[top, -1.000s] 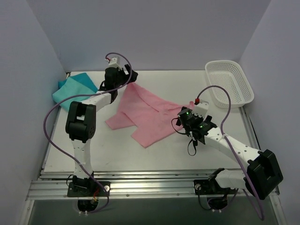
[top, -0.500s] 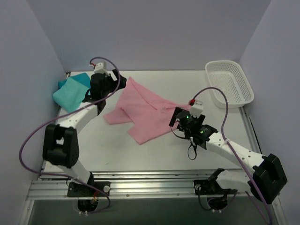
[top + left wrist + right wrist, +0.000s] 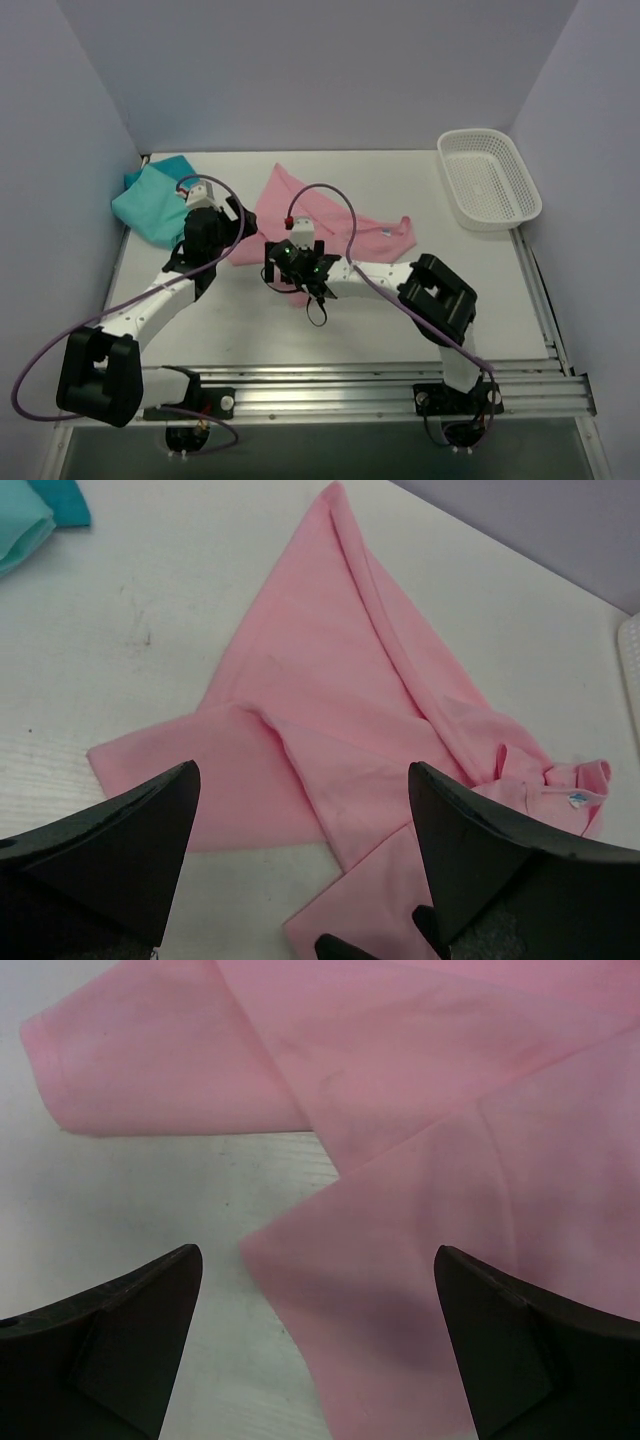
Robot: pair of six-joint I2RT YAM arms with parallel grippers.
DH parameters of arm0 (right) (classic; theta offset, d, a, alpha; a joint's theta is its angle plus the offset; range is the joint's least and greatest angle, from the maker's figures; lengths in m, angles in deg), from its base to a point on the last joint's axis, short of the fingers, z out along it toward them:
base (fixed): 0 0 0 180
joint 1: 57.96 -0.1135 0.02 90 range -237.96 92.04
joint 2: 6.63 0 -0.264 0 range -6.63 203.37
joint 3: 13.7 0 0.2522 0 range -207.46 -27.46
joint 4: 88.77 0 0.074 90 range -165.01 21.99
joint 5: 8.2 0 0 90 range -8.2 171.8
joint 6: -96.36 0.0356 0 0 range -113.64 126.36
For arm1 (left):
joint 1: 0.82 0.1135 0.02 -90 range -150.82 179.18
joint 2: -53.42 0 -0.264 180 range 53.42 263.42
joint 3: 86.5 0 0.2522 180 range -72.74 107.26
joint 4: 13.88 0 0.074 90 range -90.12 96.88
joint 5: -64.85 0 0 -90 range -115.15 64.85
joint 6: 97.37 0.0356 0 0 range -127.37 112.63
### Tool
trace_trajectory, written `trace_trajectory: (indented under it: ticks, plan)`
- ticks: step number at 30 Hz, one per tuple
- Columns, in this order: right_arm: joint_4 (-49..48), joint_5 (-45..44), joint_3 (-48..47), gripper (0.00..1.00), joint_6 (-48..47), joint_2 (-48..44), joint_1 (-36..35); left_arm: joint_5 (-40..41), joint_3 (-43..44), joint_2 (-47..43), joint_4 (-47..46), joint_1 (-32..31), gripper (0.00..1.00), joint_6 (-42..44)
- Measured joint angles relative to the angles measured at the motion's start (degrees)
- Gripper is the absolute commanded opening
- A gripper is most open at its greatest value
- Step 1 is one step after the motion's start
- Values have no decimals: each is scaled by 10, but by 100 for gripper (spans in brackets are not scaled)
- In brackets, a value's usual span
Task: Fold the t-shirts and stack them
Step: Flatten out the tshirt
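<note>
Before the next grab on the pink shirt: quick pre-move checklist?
1. Left claw open and empty: ok.
2. Right claw open and empty: ok.
3. Right claw lined up on an edge of the pink shirt: ok, a corner shows between its jaws in the right wrist view.
4. Pink shirt lying flat: not ok, layers overlap and the collar end is bunched.
5. Teal shirt apart from the pink one: ok, it sits off at the far left.
6. Right claw in contact with the cloth: cannot tell.
</note>
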Motion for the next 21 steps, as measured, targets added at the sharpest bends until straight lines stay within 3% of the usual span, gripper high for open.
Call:
trace_trajectory:
  ticks: [5, 13, 16, 21]
  plan:
    - [-5, 6, -71, 96, -3, 102, -16, 21, -30, -42, 18, 3, 94, -3]
    - [-5, 18, -132, 92, 9, 142, -34, 23, -33, -73, 18, 15, 94, -7]
    - [-6, 16, -136, 84, 13, 146, -38, 22, -40, -73, 19, 22, 94, -11]
    - [-42, 9, -99, 51, 28, 137, -40, 15, -59, -79, 18, 32, 94, -15]
